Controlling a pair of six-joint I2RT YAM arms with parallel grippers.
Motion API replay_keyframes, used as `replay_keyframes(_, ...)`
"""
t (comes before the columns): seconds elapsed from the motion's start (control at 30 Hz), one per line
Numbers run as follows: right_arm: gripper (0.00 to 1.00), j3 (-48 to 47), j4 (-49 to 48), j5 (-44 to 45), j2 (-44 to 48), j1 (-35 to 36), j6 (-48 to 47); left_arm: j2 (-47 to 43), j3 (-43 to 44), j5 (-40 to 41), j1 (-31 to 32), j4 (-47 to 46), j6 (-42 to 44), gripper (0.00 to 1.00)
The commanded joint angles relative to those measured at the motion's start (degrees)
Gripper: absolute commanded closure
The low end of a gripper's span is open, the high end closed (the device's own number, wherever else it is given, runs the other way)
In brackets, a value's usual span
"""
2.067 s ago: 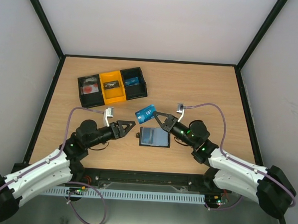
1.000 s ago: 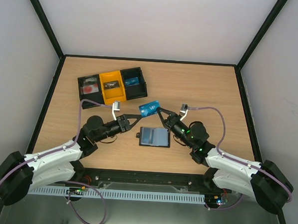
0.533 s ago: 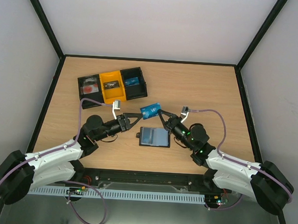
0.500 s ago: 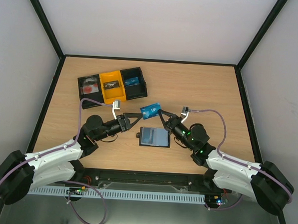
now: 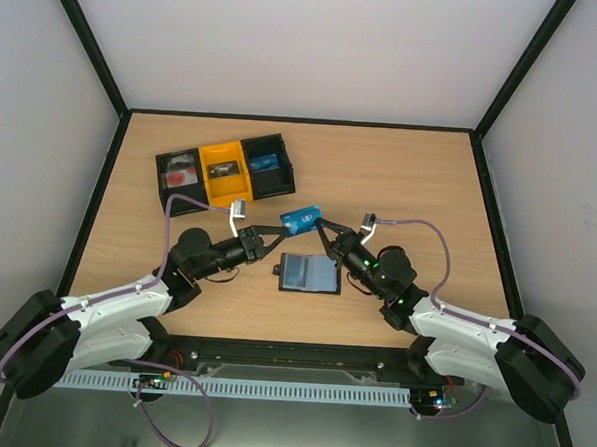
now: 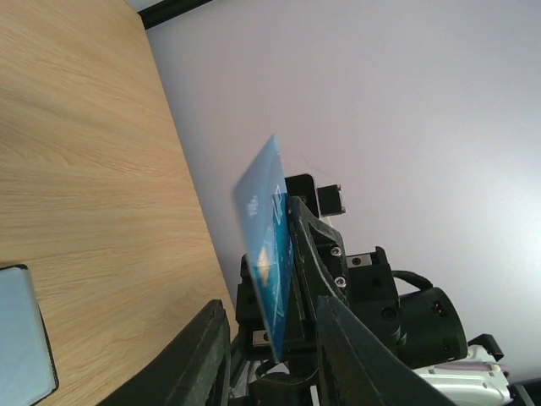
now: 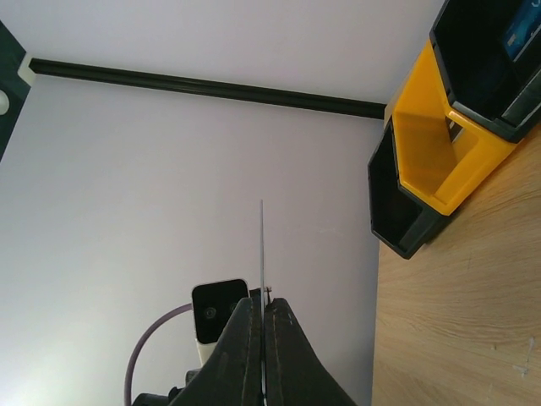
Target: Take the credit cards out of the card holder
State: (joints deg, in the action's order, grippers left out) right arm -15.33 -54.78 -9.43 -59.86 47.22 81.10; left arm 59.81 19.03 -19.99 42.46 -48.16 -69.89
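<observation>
One light-blue credit card hangs at frame centre, just up-frame of the single open card holder. Its long axis runs left-right, right end tilted higher. The right gripper pinches its right end. The left gripper, fingers narrowly parted, straddles its left end.

The left jaws have moved up to the credit card

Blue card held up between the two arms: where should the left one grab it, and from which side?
Grip the free end of the blue card, away from the right end effector pinching it. Come from the left, with the left end effector putting one finger on each flat face: the card is thin, flat and held above the table.
</observation>
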Motion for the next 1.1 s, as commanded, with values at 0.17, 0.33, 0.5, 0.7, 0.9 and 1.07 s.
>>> replay_keyframes(0.17,0.98,0.65,-4.09,1.95,-1.63,0.29,2.02,3.18,1.19,-2.32,0.08,-7.67,-1.47,0.86)
replay_keyframes(0.33,0.98,1.54,-4.06,2.26,-1.93,0.2,2.32,3.04,0.81,-1.72,0.08,-6.77,-1.22,0.97)
replay_keyframes(0.5,0.87,2.42,-2.37,2.44,-0.83,0.23,0.86,2.11,0.76,-1.84,-0.67,-3.58,0.34,0.97)
replay_keyframes(0.7,0.61,4.22,9.12,4.64,6.72,0.22,-5.47,-1.29,1.08,-2.71,-3.99,6.08,3.51,0.97)
replay_keyframes(0.9,0.28,5.21,27.1,7.7,18.61,0.16,-14.65,-5.0,3.64,-4.4,-11.86,22.21,9.35,0.97)
replay_keyframes(1.07,0.01,7.08,37.4,9.34,28.69,0.17,-18.03,-4.65,7.2,-7.49,-21.58,33.63,15.73,0.97)
